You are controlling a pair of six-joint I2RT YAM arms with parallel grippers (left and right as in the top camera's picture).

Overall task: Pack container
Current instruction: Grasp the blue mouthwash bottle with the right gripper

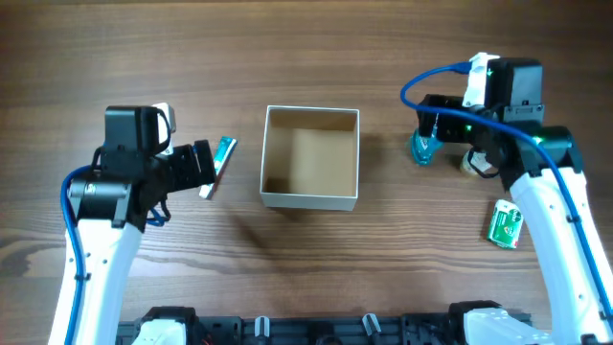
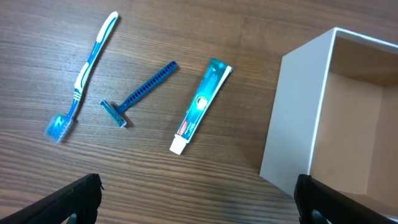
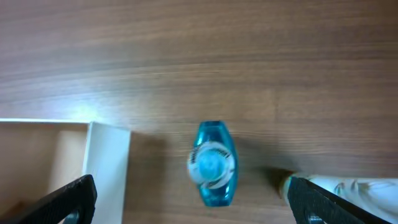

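Note:
The container point(image 1: 308, 202), a square white-walled box with a tan inside, stands empty at the table's middle; it also shows in the left wrist view point(image 2: 298, 124) and the right wrist view point(image 3: 109, 168). My left gripper point(image 1: 204, 166) is open and empty point(image 2: 199, 202), above the table left of the box. Below it lie a blue toothbrush point(image 2: 84, 71), a blue razor point(image 2: 138, 93) and a teal toothpaste tube point(image 2: 200, 106). My right gripper point(image 1: 433, 129) is open point(image 3: 193, 199) above a blue bottle point(image 3: 213, 163) that stands upright right of the box point(image 1: 422, 147).
A green packet point(image 1: 505, 226) lies at the right, near the right arm. A whitish item point(image 3: 348, 186) lies just right of the blue bottle, partly behind a finger. In the overhead view the left arm hides the toothbrush and razor.

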